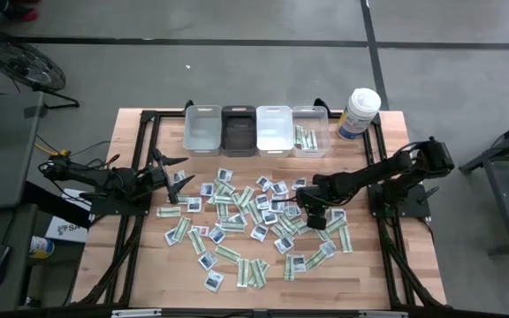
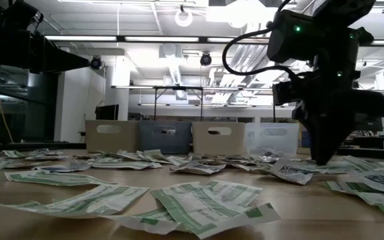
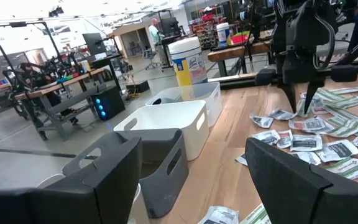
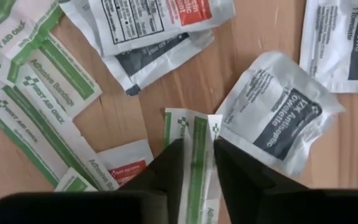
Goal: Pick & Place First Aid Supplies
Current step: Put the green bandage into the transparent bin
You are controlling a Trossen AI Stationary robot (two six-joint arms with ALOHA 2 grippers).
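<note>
On the wooden table (image 1: 140, 265), the right gripper's (image 4: 196, 163) fingers pinch a green-and-white bandage strip (image 4: 197, 134), hiding its lower end.

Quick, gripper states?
Left gripper: open, empty.
Right gripper: fingers closing on a green-and-white bandage strip.

The right gripper's fingers (image 4: 166, 171) pinch a green-and-white bandage strip (image 4: 197, 149) beside an antiseptic towelette packet (image 4: 278, 118).

Packets (image 1: 237, 221) mid-table, bins (image 1: 256, 130) behind, canister (image 1: 359, 112) right.
</note>
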